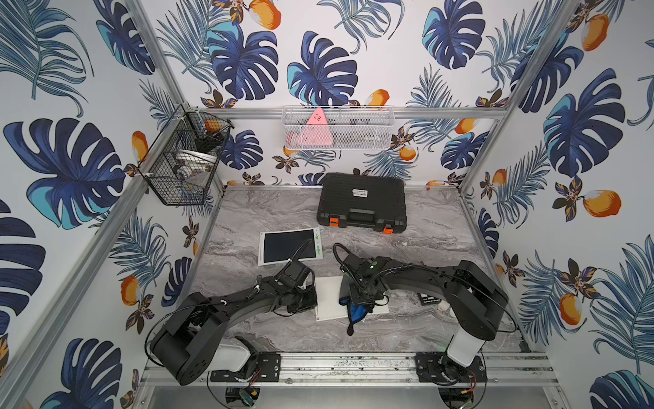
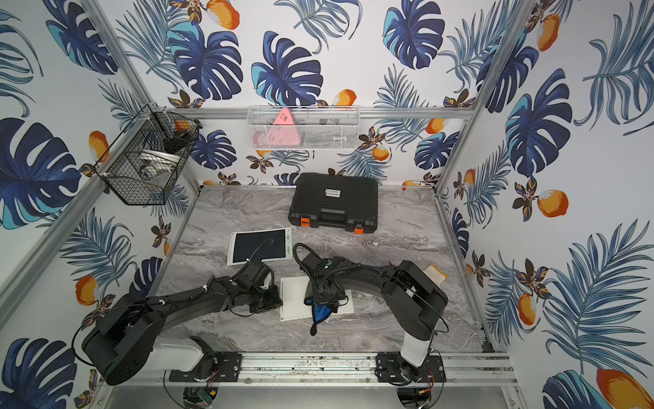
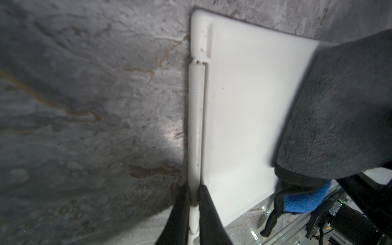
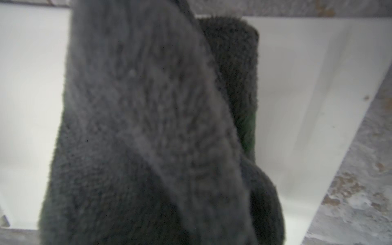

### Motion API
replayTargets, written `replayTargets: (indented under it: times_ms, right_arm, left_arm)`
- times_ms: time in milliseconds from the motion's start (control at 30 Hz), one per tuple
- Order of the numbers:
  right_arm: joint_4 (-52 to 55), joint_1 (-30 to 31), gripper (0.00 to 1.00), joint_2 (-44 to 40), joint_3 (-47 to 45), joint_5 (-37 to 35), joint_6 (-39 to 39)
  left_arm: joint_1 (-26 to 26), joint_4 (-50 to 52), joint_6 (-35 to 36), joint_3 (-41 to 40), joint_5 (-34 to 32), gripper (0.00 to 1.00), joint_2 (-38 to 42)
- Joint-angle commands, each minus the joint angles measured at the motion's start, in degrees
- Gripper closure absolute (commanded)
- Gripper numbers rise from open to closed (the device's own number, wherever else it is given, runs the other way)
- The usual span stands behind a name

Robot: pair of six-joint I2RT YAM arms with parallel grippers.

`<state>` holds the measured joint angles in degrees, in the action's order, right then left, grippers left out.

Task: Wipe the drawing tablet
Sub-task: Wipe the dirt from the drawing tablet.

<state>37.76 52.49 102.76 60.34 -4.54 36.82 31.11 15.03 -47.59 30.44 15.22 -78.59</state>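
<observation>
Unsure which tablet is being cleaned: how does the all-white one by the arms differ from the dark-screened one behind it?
The near tablet shows a plain white face; the far tablet a dark screen in a white frame. The near tablet carries a grey cloth, and the left gripper pinches its docked stylus; the far tablet lies bare. Both lie flat on the marble table.

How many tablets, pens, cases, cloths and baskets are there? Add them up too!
Tablets: 2, the dark-screened tablet and the white tablet
Pens: 1, the white pen in the white tablet's edge
Cases: 1, the black case
Cloths: 1, the cloth
Baskets: 2, the black basket and the white basket
Total: 7
</observation>
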Motion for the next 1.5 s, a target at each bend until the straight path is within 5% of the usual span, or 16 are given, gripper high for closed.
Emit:
replayTargets:
  times_ms: [0,100,233,267,467,667,967,1233,1467]
  right_arm:
    - [1.9,1.4,0.57,3.4,-0.6,-0.9,-0.8]
    - [1.0,2.3,0.41,4.5,0.9,0.5,-0.5]
    - [1.0,2.2,0.38,6.2,0.8,1.5,-0.6]
    - [1.4,2.2,0.41,6.5,0.4,0.9,-0.8]
    - [6.4,0.7,1.0,8.3,-1.5,-4.3,0.7]
    - [8.9,-4.2,1.0,-0.2,-4.2,-8.1,2.1]
    - [11.5,-22.5,1.0,-15.2,-7.9,-8.2,-4.1]
    - [9.9,-19.2,1.0,-15.5,-6.2,-5.9,-3.6]
    - [6.1,-3.1,1.0,-9.7,-1.3,-5.9,-1.3]
  left_arm:
    - [-0.1,18.6,0.8,-1.4,-8.2,0.85,-0.9]
    - [0.0,18.6,0.9,-1.2,-8.2,0.85,-1.0]
    - [-0.1,18.6,0.7,-1.3,-8.2,0.85,-0.8]
    - [0.0,18.7,0.8,-1.3,-8.2,0.85,-0.8]
    - [-0.1,18.6,0.7,-1.3,-8.1,0.85,-0.8]
    - [0.0,18.9,0.7,-1.2,-8.5,0.85,-0.8]
    - [0.0,18.7,0.8,-1.2,-8.5,0.85,-0.8]
    - [0.0,18.6,0.7,-1.3,-8.4,0.85,-0.5]
    - [-0.1,18.4,0.8,-1.3,-8.3,0.85,-0.8]
